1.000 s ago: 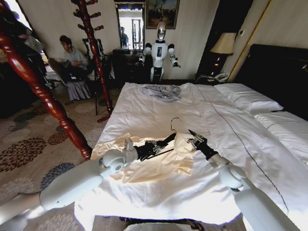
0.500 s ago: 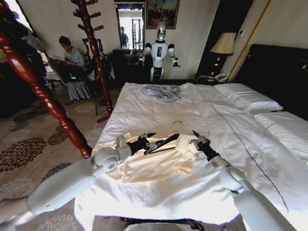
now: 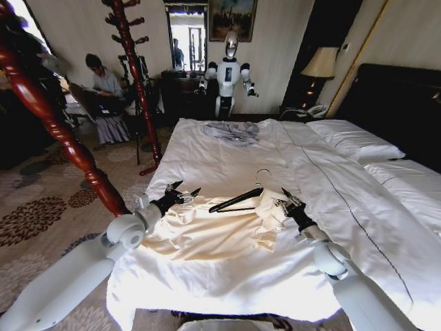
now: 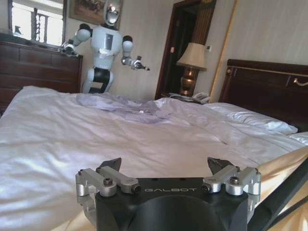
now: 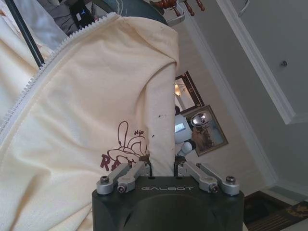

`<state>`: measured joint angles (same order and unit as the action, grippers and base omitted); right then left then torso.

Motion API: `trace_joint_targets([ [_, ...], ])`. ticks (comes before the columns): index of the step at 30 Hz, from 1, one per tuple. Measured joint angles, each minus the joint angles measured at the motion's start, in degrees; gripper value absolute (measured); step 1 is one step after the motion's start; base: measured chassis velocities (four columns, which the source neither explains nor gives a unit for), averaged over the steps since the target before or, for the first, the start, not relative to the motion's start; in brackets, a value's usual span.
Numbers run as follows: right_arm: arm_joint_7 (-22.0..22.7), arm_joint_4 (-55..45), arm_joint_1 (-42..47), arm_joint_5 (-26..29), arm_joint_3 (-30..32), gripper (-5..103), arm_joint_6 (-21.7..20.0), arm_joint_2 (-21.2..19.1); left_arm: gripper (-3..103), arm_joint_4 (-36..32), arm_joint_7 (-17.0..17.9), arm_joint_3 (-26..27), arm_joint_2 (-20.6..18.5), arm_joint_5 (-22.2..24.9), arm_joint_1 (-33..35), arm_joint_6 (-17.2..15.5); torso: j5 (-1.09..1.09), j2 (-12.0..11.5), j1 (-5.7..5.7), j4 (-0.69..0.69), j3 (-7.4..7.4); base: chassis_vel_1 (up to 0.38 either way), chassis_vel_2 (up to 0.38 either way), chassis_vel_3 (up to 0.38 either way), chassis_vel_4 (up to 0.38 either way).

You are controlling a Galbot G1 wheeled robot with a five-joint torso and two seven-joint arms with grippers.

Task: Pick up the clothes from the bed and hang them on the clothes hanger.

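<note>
Two grippers work a pale cream-yellow thin-fabric shirt (image 3: 207,231) spread on the white-sheeted bed (image 3: 227,155): right gripper (image 3: 283,202) fingers pinch its raised edge beside the black triangular hanger (image 3: 238,201); left gripper (image 3: 180,192) fingers gape, empty.

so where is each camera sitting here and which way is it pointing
Head view: on the robot's head, facing down at the bed; both arms show, left gripper and right gripper.
Left wrist view: behind the open left gripper, looking across the bed.
Right wrist view: behind the right gripper, shut on the clothes.
Shared: head and right wrist views both show the clothes.
</note>
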<state>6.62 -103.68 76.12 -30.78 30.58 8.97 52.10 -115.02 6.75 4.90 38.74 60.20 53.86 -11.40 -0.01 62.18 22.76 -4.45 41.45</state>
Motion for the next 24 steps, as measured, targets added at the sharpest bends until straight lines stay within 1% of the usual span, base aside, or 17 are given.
trace_joint_targets([
  [3, 0.00, -0.27, 0.26, 0.04, 0.00, 20, 0.04, -0.14, 100, 2.77, 0.59, -0.18, 1.15, -1.38, 0.29, -0.16, 0.01, -0.01, 0.00, -0.02, 0.00, 0.000, 0.000, 0.000, 0.000],
  [6, 0.00, -0.41, 0.50, 0.04, 0.23, 20, 0.06, -0.17, 100, 3.45, 0.46, -0.89, 1.60, -1.99, 0.21, -0.27, 0.01, -0.01, 0.01, -0.01, 0.00, 0.000, 0.000, 0.000, 0.000],
  [9, 0.00, -0.45, 0.85, 0.04, 0.80, 20, 0.12, -0.23, 100, 3.34, 0.72, -2.01, 2.71, -1.59, 0.86, -0.47, 0.02, 0.00, 0.00, -0.03, 0.00, 0.000, 0.000, 0.000, 0.000],
  [10, 0.00, -0.46, 1.11, 0.05, 1.21, 20, 0.15, -0.24, 100, 3.05, 1.04, -2.41, 3.76, -1.15, 1.84, -0.55, 0.02, 0.00, 0.00, -0.02, 0.00, 0.000, 0.000, 0.000, 0.000],
  [11, 0.00, -0.63, 1.87, 0.07, 2.09, 20, 0.24, -0.41, 100, 3.68, 1.81, -1.29, 6.85, -0.54, 3.22, -0.64, 0.00, 0.00, 0.00, -0.01, 0.00, 0.000, 0.000, 0.000, 0.000],
  [12, 0.01, -0.68, 2.14, 0.09, 2.34, 20, 0.26, -0.53, 100, 4.25, 2.35, -0.72, 7.70, 0.75, 3.26, -0.78, 0.01, 0.00, 0.00, -0.02, 0.00, 0.000, 0.000, 0.000, 0.000],
  [13, 0.01, -0.68, 2.14, 0.09, 2.34, 20, 0.26, -0.53, 100, 4.25, 2.35, -0.72, 7.70, 0.75, 3.26, -0.78, 0.01, 0.00, 0.00, -0.02, 0.00, 0.000, 0.000, 0.000, 0.000],
  [16, 0.01, -0.76, 2.50, 0.10, 2.77, 20, 0.31, -0.68, 100, 5.65, 2.91, -0.15, 8.43, 4.08, 2.95, -1.31, 0.02, 0.00, 0.01, -0.02, 0.00, 0.000, 0.000, 0.000, 0.000],
  [18, 0.01, -0.87, 2.54, 0.11, 2.86, 20, 0.31, -0.68, 100, 6.38, 2.87, -0.08, 8.68, 6.00, 2.82, -1.72, 0.02, 0.00, 0.00, -0.02, 0.00, 0.000, 0.000, 0.000, 0.000],
  [19, 0.01, -0.87, 2.54, 0.11, 2.86, 20, 0.31, -0.68, 100, 6.38, 2.87, -0.08, 8.68, 6.00, 2.82, -1.72, 0.02, 0.00, 0.00, -0.02, 0.00, 0.000, 0.000, 0.000, 0.000],
  [23, 0.09, -1.17, 2.70, 0.26, 2.93, 20, 0.30, -0.69, 100, 8.30, 2.35, -0.30, 9.51, 10.25, 2.82, -2.81, 0.02, 0.00, 0.00, -0.01, 0.00, 0.000, 0.000, 0.000, 0.000],
  [24, 0.09, -1.17, 2.70, 0.26, 2.93, 20, 0.30, -0.69, 100, 8.30, 2.35, -0.30, 9.51, 10.25, 2.82, -2.81, 0.02, 0.00, 0.00, -0.01, 0.00, 0.000, 0.000, 0.000, 0.000],
])
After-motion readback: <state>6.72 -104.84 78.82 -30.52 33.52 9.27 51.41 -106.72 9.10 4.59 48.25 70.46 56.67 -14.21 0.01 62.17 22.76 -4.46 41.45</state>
